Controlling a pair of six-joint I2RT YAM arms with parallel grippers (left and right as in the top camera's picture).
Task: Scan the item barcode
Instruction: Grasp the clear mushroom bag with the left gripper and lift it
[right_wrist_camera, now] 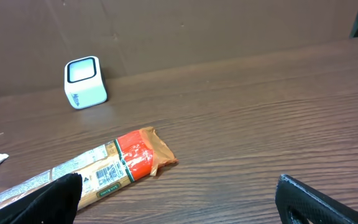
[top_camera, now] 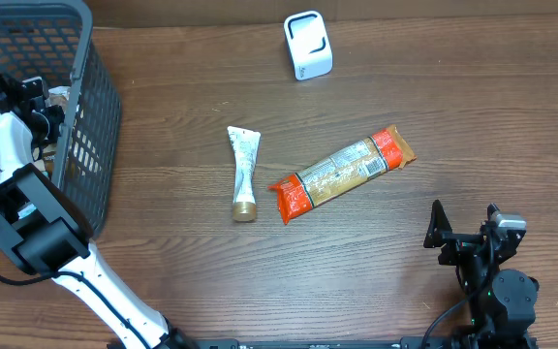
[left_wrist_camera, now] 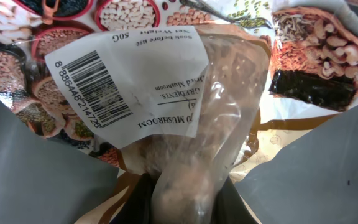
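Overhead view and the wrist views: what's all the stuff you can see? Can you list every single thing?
table: one, brown wood, under everything
basket: one, grey mesh, far left of the table
scanner: one, white box, top middle of the table
tube: one, white with a gold cap, lying at the centre
snack packet: one, orange and tan, lying right of the tube
mushroom packet: one, clear with a white barcode label, inside the basket
bean print: packet count unclear, brown and red, inside the basket, can't tell if it's part of the mushroom packet or separate
left arm: one, white and black, reaching into the basket, jaws shut on the mushroom packet
right arm: one, black, bottom right, jaws open and empty
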